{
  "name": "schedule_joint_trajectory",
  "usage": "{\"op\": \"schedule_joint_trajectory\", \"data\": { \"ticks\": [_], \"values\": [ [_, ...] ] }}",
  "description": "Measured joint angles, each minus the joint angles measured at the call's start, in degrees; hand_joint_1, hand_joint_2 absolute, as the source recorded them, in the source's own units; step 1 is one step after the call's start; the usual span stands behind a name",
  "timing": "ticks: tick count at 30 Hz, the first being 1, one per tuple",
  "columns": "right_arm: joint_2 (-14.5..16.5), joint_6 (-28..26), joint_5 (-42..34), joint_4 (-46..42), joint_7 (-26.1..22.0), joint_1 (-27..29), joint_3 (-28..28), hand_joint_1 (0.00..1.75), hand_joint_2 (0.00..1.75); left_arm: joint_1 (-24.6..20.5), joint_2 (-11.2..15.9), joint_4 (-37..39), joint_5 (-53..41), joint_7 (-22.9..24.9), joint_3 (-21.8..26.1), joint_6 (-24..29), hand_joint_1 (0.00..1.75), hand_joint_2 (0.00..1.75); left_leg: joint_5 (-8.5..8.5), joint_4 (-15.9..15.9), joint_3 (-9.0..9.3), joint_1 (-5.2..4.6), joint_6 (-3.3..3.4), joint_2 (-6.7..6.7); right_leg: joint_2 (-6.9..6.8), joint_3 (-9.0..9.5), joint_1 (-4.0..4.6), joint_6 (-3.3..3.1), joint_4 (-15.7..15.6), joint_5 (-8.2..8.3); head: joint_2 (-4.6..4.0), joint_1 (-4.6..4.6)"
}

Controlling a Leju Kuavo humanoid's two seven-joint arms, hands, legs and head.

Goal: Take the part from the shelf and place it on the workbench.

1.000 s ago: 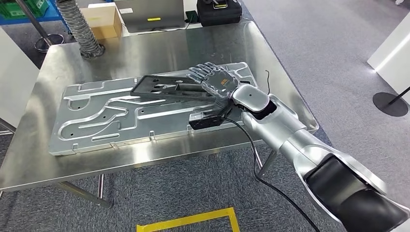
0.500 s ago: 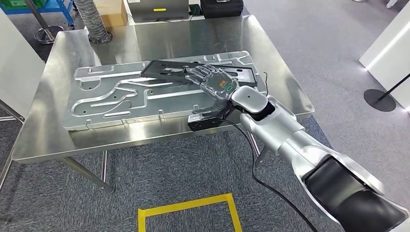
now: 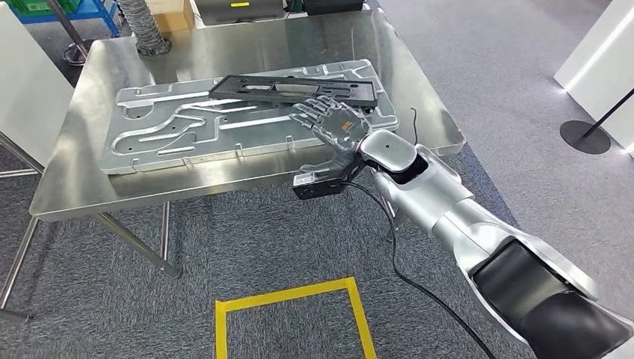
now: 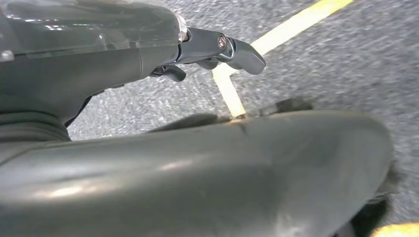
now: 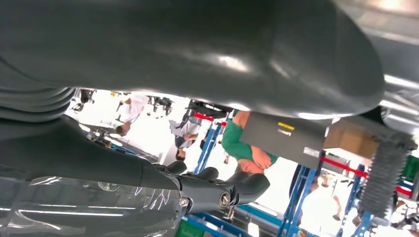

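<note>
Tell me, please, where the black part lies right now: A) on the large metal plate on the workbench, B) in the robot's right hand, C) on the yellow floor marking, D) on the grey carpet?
A: the black part lies flat on the metal plate on the workbench, with the right hand open just beside it.

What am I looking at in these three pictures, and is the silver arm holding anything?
It is a humanoid robot filming itself. The head view looks down from its body at a steel workbench. On it lies a large grooved metal plate, and a flat black part rests on top. The right hand hovers beside that part, fingers spread, holding nothing. The other two pictures come from cameras at the wrists. The left hand hangs over grey carpet with yellow floor tape. The right wrist view shows dark fingers from behind.
</note>
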Motion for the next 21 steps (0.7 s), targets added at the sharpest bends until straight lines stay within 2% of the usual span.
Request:
{"op": "schedule_joint_trajectory", "data": {
  "ticks": [2,3,4,6,7,8,9,10,11,12,13,14,15,16,17,18,19,21],
  "values": [
    [-0.03,-0.19,-0.08,0.04,-0.03,-0.16,-0.02,0.0,0.0,-0.16,0.08,-0.01,0.02,-0.03,0.0,0.04,0.0,0.0,-0.64,-8.04,6.02,-0.2,0.5,-0.05,0.0,-1.42,0.1,0.5,0.48,1.06,0.0,-0.01],
    [-0.04,-0.38,-0.2,0.09,-0.08,-0.26,-0.02,0.0,0.0,-0.22,0.1,-0.01,0.04,-0.06,0.0,0.07,0.0,0.0,-1.48,-10.92,7.84,-0.35,0.84,-0.1,-0.03,-1.77,0.12,0.78,0.55,1.6,0.0,0.0],
    [-0.06,-0.65,-0.37,0.17,-0.13,-0.35,-0.03,0.0,0.0,-0.23,0.12,0.0,0.08,-0.09,0.0,0.09,0.0,0.0,-2.11,-12.54,8.62,-0.54,1.21,-0.14,-0.05,-1.96,0.13,1.09,0.45,2.18,0.0,0.0],
    [-0.21,-1.4,-0.96,0.54,-0.21,-0.3,-0.07,0.0,0.0,-0.07,0.13,0.01,0.22,-0.15,0.0,0.14,0.0,0.0,-1.25,-13.09,8.01,-0.47,2.06,-0.02,0.01,-2.26,0.08,1.74,0.27,2.78,0.0,0.02],
    [-0.38,-1.87,-1.32,0.76,-0.25,-0.19,-0.14,0.0,0.0,-0.02,0.13,0.01,0.3,-0.18,0.01,0.16,0.0,0.0,-0.62,-13.2,7.55,-0.36,2.55,0.12,0.11,-2.69,0.04,2.05,0.97,1.8,0.0,0.02],
    [-0.63,-2.36,-1.71,0.99,-0.3,-0.04,-0.28,0.0,0.0,0.0,0.13,0.01,0.38,-0.23,0.01,0.18,0.0,0.0,0.11,-13.35,6.94,-0.22,3.02,0.26,0.21,-3.4,0.0,2.32,2.82,-0.29,0.0,0.03],
    [-0.98,-2.88,-2.1,1.2,-0.34,0.15,-0.51,0.0,0.0,-0.01,0.13,0.02,0.45,-0.3,0.02,0.19,0.0,0.0,0.79,-13.36,6.3,-0.19,3.36,0.37,0.3,-4.33,-0.12,2.53,5.83,-3.23,0.0,0.03],
    [-1.3,-3.31,-2.41,1.34,-0.43,0.42,-0.79,0.0,0.0,0.0,0.12,0.02,0.51,-0.35,0.03,0.21,0.0,0.0,1.4,-13.34,5.51,-0.21,3.57,0.37,0.34,-5.3,-0.16,2.71,9.69,-6.11,0.0,0.03],
    [-1.68,-3.68,-2.7,1.49,-0.49,0.78,-1.08,0.0,0.0,0.05,0.12,0.02,0.55,-0.39,0.04,0.22,0.0,0.0,2.0,-13.29,4.7,-0.24,3.64,0.36,0.36,-6.11,-0.22,2.87,13.6,-8.09,0.0,0.03],
    [-2.02,-3.93,-2.91,1.64,-0.58,1.19,-1.31,0.0,0.0,0.13,0.12,0.02,0.58,-0.42,0.07,0.25,0.0,0.0,2.58,-13.22,3.91,-0.25,3.62,0.35,0.37,-6.35,-0.26,2.97,16.4,-8.69,0.0,0.03],
    [-2.3,-4.09,-3.06,1.81,-0.69,1.57,-1.49,0.0,0.0,0.2,0.12,0.02,0.6,-0.43,0.09,0.28,0.0,0.0,3.14,-13.13,3.1,-0.26,3.53,0.35,0.38,-5.78,-0.32,3.0,17.46,-8.05,0.0,0.02],
    [-2.5,-4.16,-3.22,1.96,-0.77,1.85,-1.65,0.0,0.0,0.25,0.12,0.02,0.63,-0.43,0.12,0.32,0.0,0.0,3.64,-12.99,2.32,-0.27,3.41,0.36,0.38,-4.22,-0.36,2.93,16.47,-6.63,0.0,0.03],
    [-2.66,-4.24,-3.42,2.07,-0.8,2.0,-1.86,0.0,0.0,0.26,0.12,0.02,0.73,-0.43,0.13,0.35,0.0,0.0,4.06,-12.82,1.65,-0.28,3.25,0.38,0.39,-1.72,-0.38,2.74,13.55,-5.24,0.0,0.02],
    [-2.91,-4.42,-3.83,2.16,-0.74,2.06,-2.21,0.0,0.0,0.24,0.11,0.02,0.86,-0.45,0.15,0.41,0.0,0.0,4.41,-12.65,1.05,-0.33,3.05,0.41,0.41,1.29,-0.31,2.45,9.49,-4.8,0.0,0.02],
    [-3.19,-4.92,-4.61,2.24,-0.63,2.14,-2.75,0.0,0.0,0.23,0.09,0.02,1.04,-0.48,0.19,0.5,0.0,0.0,4.77,-12.51,0.62,-0.4,2.81,0.46,0.42,4.05,-0.18,2.2,5.38,-5.09,0.0,0.02],
    [-3.65,-5.82,-5.74,2.42,-0.61,2.43,-3.53,0.0,0.0,0.21,0.05,0.02,1.27,-0.52,0.26,0.61,0.0,0.0,5.2,-12.47,0.33,-0.45,2.54,0.5,0.42,5.99,-0.01,2.0,2.25,-5.68,0.0,0.01],
    [-4.37,-7.21,-7.26,2.78,-0.81,3.07,-4.57,0.0,0.0,0.24,0.02,0.02,1.49,-0.59,0.37,0.73,0.0,0.0,5.67,-12.59,0.15,-0.43,2.25,0.5,0.4,6.99,0.17,1.84,0.36,-6.27,0.0,0.02],
    [-6.21,-11.11,-10.96,4.19,-2.04,5.9,-7.58,0.0,0.0,0.53,-0.01,0.02,1.97,-0.83,0.77,0.93,0.0,0.0,6.3,-12.89,0.0,-0.31,1.64,0.19,0.01,7.23,0.14,1.46,-0.91,-5.8,0.0,0.02]
  ]
}}
